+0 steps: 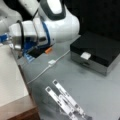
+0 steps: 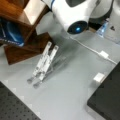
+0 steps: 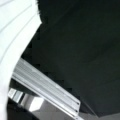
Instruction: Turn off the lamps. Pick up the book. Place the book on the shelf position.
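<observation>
Fingers hidden, the gripper (image 1: pixel 8 42) perhaps touches the book (image 1: pixel 10 75) (far edge).

My arm (image 1: pixel 50 22) hangs over the table's (image 1: pixel 100 95) far left part in a front view, its wrist end above the book (image 1: pixel 11 80), which lies on the shelf position (image 1: pixel 22 110) at the table's left edge. Two perforated strips (image 1: pixel 66 101) lie side by side near the front edge. The box (image 1: pixel 96 51) sits at the right edge. A cable (image 1: pixel 47 68) runs between them.
</observation>
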